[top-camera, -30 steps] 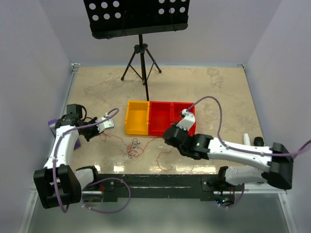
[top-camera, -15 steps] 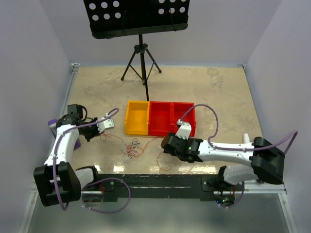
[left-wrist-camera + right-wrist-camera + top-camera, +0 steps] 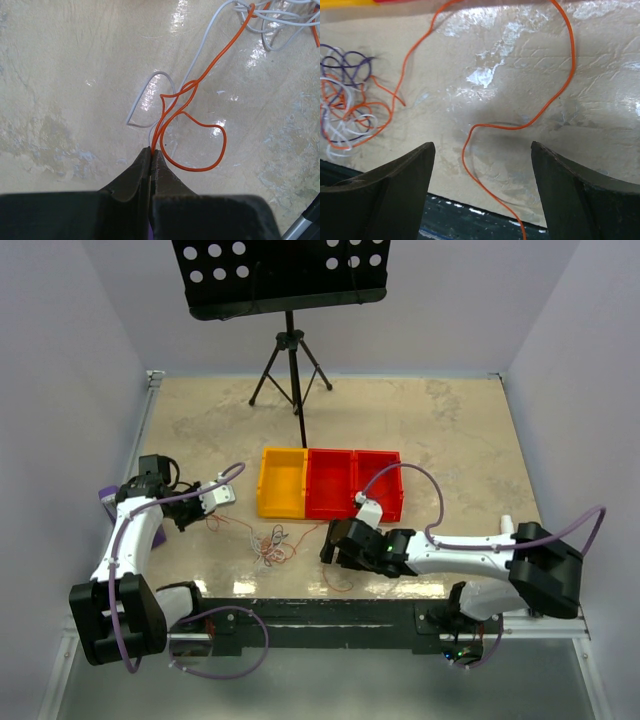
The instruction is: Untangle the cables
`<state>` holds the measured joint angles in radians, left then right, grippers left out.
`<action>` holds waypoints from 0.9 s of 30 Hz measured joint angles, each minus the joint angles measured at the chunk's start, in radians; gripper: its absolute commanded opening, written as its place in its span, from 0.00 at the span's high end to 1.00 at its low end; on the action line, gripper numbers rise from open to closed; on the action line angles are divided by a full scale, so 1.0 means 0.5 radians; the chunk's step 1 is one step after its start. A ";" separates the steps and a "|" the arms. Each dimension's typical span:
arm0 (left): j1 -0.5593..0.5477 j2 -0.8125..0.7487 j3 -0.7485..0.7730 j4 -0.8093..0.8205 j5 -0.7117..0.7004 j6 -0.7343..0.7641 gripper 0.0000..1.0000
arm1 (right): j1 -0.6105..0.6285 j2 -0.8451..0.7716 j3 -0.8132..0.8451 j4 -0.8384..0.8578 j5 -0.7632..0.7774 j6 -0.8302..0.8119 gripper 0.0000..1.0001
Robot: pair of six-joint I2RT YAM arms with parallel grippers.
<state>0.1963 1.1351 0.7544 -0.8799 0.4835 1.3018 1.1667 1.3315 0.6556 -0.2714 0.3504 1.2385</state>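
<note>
In front of the yellow bin (image 3: 283, 480), on the side toward the arm bases, the cables (image 3: 272, 543) lie on the table (image 3: 450, 430) as a small knot of orange, white and purple loops. Left of the bins, the left gripper (image 3: 151, 155) is closed tight on an orange wire (image 3: 200, 75) that runs back into the knot. Holding it out to that side looks meant to anchor one end so the tangle can be drawn apart. In front of the red bins (image 3: 330, 480), the right gripper (image 3: 481, 150) hangs low with its jaws wide apart and nothing between them but a loose strand (image 3: 568, 65) lying flat on the table, ungripped. It seems placed to take that strand next. Of the three bins, one yellow and two red in a row, none shows any wire inside from above.
</note>
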 measured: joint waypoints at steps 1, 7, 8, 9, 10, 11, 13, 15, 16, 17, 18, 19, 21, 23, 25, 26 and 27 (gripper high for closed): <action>0.000 0.000 0.000 0.001 0.000 0.000 1.00 | 0.000 0.042 0.002 0.012 -0.012 -0.001 0.17; 0.000 0.000 0.000 0.001 0.000 0.001 1.00 | 0.000 0.159 0.056 0.042 -0.056 -0.003 0.17; 0.000 0.000 0.000 0.002 0.000 0.001 1.00 | -0.001 0.169 0.061 0.043 -0.055 -0.002 0.18; 0.000 0.000 -0.001 0.001 0.000 0.001 1.00 | -0.003 0.178 0.062 0.043 -0.054 -0.002 0.18; 0.000 0.000 -0.001 0.002 0.000 0.001 1.00 | -0.005 0.186 0.062 0.040 -0.053 -0.001 0.19; 0.000 0.000 -0.001 0.002 0.000 0.001 1.00 | -0.006 0.196 0.065 0.039 -0.048 0.000 0.20; 0.000 0.000 -0.003 0.002 0.000 0.001 1.00 | -0.008 0.223 0.086 0.041 -0.037 0.001 0.23; 0.000 -0.002 -0.006 0.002 0.000 0.001 1.00 | -0.010 0.268 0.116 0.051 -0.013 0.001 0.28; 0.000 -0.003 -0.010 0.005 0.000 0.001 1.00 | -0.010 0.285 0.128 0.055 -0.003 0.001 0.32; 0.000 -0.005 -0.014 0.005 -0.001 0.002 1.00 | -0.010 0.306 0.140 0.063 0.011 0.002 0.37; 0.000 -0.008 -0.021 0.005 -0.001 0.002 1.00 | -0.010 0.325 0.151 0.070 0.025 0.003 0.42; 0.000 -0.011 -0.026 0.005 -0.001 0.002 1.00 | -0.010 0.343 0.159 0.079 0.047 0.006 0.46; 0.000 -0.016 -0.034 0.006 -0.002 0.003 1.00 | -0.010 0.377 0.168 0.099 0.082 0.012 0.53; 0.000 -0.021 -0.036 0.006 -0.005 0.005 1.00 | -0.010 0.401 0.171 0.113 0.117 0.019 0.57; 0.000 -0.027 -0.040 0.009 -0.012 0.005 1.00 | -0.010 0.420 0.173 0.130 0.154 0.024 0.62; 0.000 -0.027 -0.043 0.009 -0.015 0.006 1.00 | -0.010 0.429 0.173 0.140 0.169 0.024 0.65; 0.000 -0.027 -0.045 0.008 -0.017 0.007 1.00 | -0.010 0.437 0.173 0.150 0.184 0.026 0.69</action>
<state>0.1963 1.1213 0.7319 -0.8757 0.4751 1.3052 1.1618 1.5501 0.7422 -0.1963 0.4423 1.2514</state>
